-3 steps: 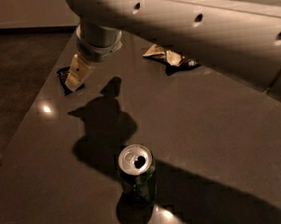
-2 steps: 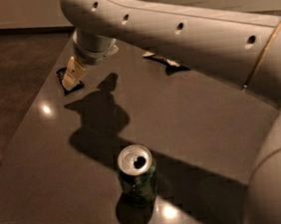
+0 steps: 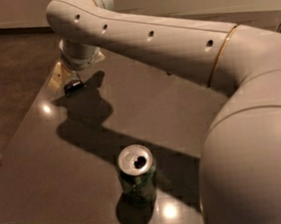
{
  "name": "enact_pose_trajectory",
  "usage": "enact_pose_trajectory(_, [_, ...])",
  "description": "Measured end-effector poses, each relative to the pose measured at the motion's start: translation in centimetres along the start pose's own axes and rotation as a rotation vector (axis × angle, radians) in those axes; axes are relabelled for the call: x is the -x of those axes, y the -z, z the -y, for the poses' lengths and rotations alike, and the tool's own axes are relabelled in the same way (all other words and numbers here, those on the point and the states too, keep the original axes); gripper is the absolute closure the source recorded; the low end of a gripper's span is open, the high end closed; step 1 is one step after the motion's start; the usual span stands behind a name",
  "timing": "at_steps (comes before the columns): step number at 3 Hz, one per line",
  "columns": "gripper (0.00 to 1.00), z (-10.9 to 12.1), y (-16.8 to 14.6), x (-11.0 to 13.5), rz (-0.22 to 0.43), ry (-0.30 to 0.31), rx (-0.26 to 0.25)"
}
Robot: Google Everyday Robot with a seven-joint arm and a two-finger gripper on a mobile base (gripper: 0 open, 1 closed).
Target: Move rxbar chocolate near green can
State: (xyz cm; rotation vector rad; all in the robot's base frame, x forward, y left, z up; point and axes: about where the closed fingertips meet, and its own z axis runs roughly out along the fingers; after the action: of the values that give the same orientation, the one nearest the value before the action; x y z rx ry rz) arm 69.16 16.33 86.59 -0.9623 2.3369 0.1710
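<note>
Found the gripper (image 3: 66,80) low over the far left corner of the counter (image 3: 45,159), its tip right at the rxbar (image 3: 72,85), a small black bar by that edge; the jaws stood wide open and gripped nothing. Saw the can (image 3: 137,177) upright near the front edge, well apart from the rxbar, with the shadow of the arm (image 3: 162,36) stretched across the dark surface between.

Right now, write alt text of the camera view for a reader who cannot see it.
A white robot arm reaches across a dark glossy table to its far left corner, where the gripper sits low beside the rxbar chocolate. The green can stands upright near the front edge, well apart from both.
</note>
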Motion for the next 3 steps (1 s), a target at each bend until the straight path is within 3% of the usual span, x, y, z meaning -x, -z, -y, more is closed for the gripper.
enact_pose_trajectory(1, [0.0, -0.4, -2.0, 0.0, -0.033, -0.019, 0.014])
enact_pose_trajectory(2, [0.16, -0.7, -3.2, 0.1, -0.063, -0.031, 0.023])
enact_pose_trajectory(3, [0.41, -1.0, -3.8, 0.3, -0.087, -0.04, 0.035])
